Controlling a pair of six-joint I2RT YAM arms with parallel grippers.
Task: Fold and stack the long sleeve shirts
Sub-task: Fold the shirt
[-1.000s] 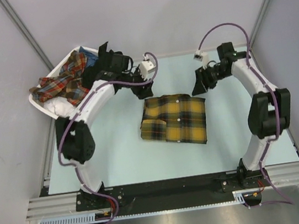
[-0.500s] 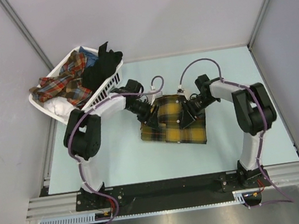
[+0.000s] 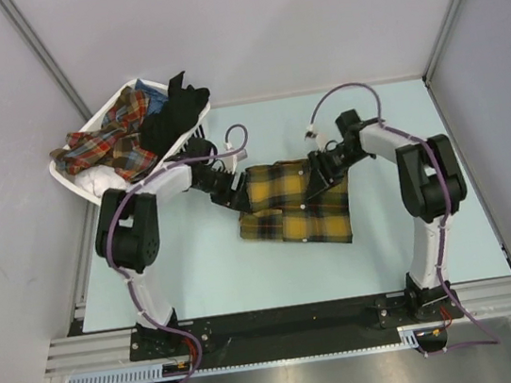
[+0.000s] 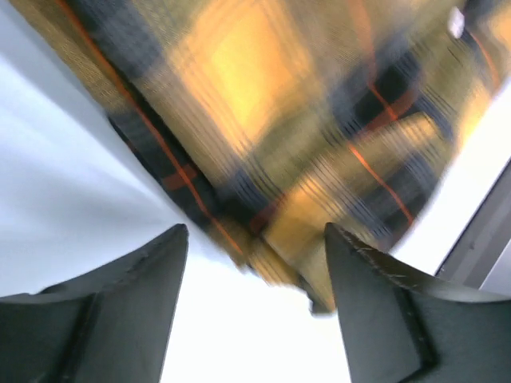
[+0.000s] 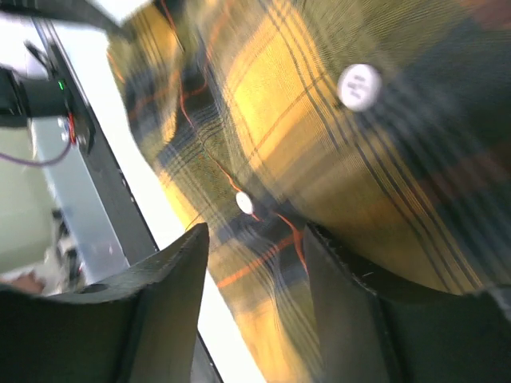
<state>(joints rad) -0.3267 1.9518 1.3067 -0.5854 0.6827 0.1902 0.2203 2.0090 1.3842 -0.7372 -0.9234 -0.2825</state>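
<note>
Your left jaws stand wide apart, fingers (image 4: 120,311) empty. The near corner of the mustard-yellow and black plaid shirt (image 4: 263,104) sits just ahead of their tips, with the pale surface (image 4: 72,199) bare in the gap between them. Your right jaws are also parted, a little narrower. Their fingers (image 5: 152,319) flank the same shirt (image 5: 319,159) without pinching it, and the cloth and a white button (image 5: 358,85) show just beyond the tips.

From above, the folded shirt (image 3: 296,210) lies flat between the two sets of jaws. Its far edge lies beyond them and the rest runs back toward the arm bases. Behind and outward of your left jaws, the white slatted basket (image 3: 180,159) holds a red plaid garment (image 3: 106,141) and a black garment (image 3: 173,113).
</note>
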